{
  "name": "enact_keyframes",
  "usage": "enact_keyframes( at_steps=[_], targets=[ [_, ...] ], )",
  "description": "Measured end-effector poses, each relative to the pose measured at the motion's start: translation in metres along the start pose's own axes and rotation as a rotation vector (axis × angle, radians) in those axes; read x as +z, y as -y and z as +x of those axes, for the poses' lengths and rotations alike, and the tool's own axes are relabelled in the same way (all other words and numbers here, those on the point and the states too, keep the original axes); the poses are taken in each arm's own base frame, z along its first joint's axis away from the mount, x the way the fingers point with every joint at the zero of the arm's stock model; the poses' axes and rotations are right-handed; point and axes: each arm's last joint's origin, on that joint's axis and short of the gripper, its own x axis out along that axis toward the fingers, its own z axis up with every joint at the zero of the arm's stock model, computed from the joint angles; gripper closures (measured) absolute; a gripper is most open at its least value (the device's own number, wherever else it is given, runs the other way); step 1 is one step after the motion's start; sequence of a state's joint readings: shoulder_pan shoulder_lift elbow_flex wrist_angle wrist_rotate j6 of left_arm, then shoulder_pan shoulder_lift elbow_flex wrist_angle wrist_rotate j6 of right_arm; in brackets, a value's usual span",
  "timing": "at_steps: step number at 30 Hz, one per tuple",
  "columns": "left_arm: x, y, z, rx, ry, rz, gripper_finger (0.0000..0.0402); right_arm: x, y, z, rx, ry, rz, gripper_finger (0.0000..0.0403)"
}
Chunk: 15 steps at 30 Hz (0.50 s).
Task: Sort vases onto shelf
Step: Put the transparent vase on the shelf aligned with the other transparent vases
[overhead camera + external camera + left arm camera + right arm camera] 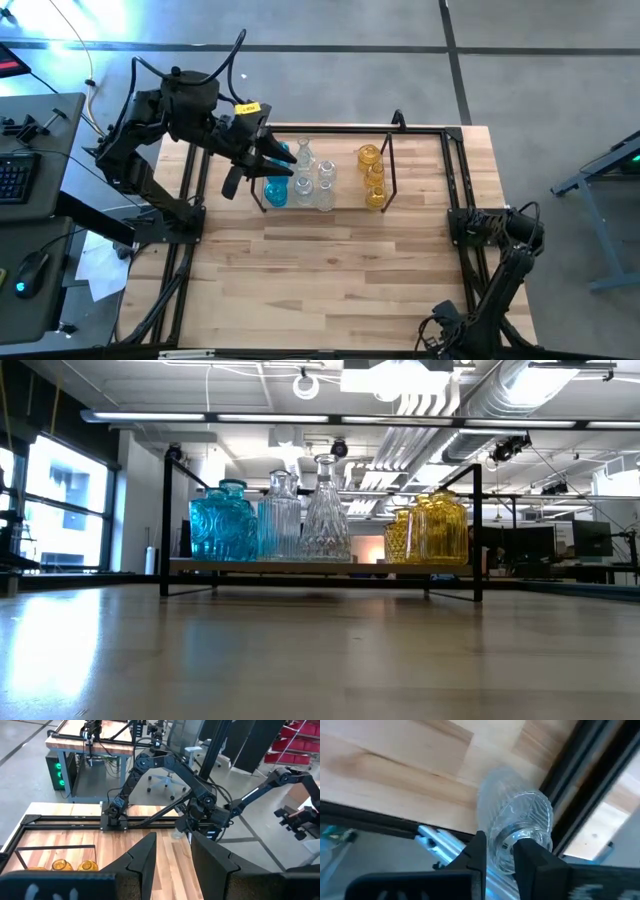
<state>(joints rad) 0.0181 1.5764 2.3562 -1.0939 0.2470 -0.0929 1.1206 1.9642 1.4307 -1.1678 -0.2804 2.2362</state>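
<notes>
Wooden table (pixel 330 270) is topped by the shelf (pixel 389 160); right of it, a clear vase (pixel 517 827) is clamped in the right gripper (pixel 499 851); over its left end the left gripper (pixel 172 862) is held, fingers apart.

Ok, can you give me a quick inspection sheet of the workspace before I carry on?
Surface: wooden table, bare in front of the shelf.
Job's things: shelf holds blue vases, clear vases and amber vases, grouped by colour; one clear vase lies by the black frame at the table's edge.
Clutter: nothing seen.
Grippers: left gripper open and empty, above the shelf's blue end; right gripper closed on the clear vase's neck.
Cables: loops over the left arm.
Surroundings: desk with keyboard beside the table; no person seen.
</notes>
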Motion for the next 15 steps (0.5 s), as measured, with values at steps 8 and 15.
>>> enact_keyframes(
  at_steps=[8,15],
  targets=[
    [0.0,0.0,0.0,0.0,0.0,0.0,0.029,0.014,0.008,-0.014,0.047,0.108,0.006,0.0402],
    [0.0,0.0,0.0,0.0,0.0,-0.001,0.029,0.015,0.01,-0.016,0.049,0.125,0.006,0.0402]
  ],
)
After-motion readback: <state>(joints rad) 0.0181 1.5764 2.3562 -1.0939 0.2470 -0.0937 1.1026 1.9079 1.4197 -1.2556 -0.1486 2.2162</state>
